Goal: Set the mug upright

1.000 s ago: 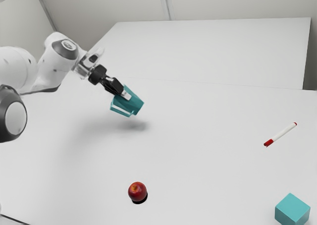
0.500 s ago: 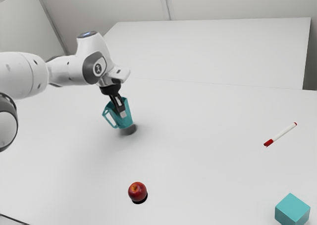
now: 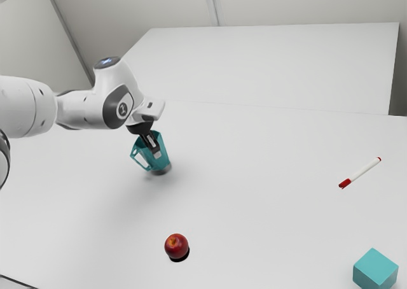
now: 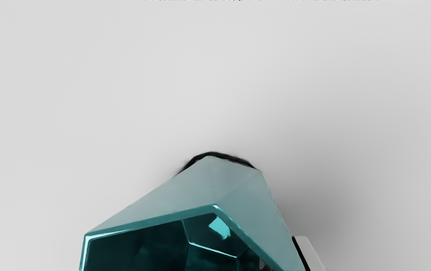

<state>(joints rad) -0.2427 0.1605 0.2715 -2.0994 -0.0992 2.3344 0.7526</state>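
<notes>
The gripper (image 3: 156,150) looks clamped on the wall of the mug (image 4: 219,188), which hangs from the jaws, mouth up but leaning. Just below them its foot is close to the table (image 3: 254,174); whether it touches, I cannot tell. Let go at this lean, it could tip over; pressed down, one edge could catch and twist it in the grip. The apple (image 3: 176,246), well apart from the jaws, threatens little.

- White table (image 3: 267,200), spanning the exterior view's lower part
- Red apple (image 3: 176,246), bottom of the frame, left of centre
- White marker (image 3: 364,169) with red ends, right side
- Teal cube (image 3: 375,270), lower right corner
</notes>
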